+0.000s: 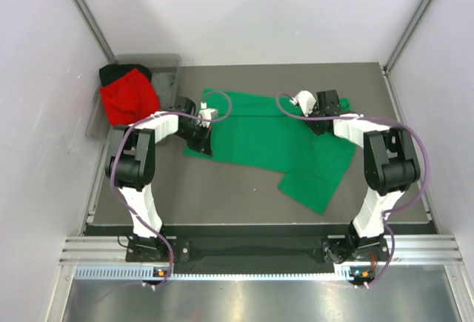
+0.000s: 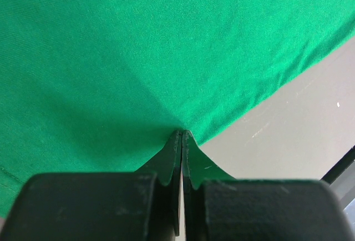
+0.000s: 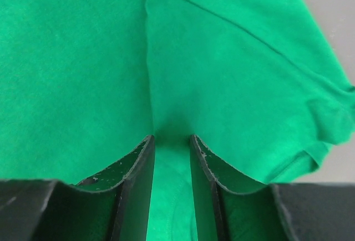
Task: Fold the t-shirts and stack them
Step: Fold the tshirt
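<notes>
Both arms bend down onto the green shirt (image 1: 266, 141) spread on the table (image 1: 222, 189). The left gripper (image 2: 182, 134) pinches its edge tight. The right gripper (image 3: 172, 139) sits slightly apart, maybe holding cloth.

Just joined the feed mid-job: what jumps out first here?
The bright green t-shirt sprawls across the middle of the table with both arms on it: left gripper shut on its left edge, right gripper with jaws slightly apart over the cloth. A red t-shirt is heaped in the grey bin, far left corner.
</notes>
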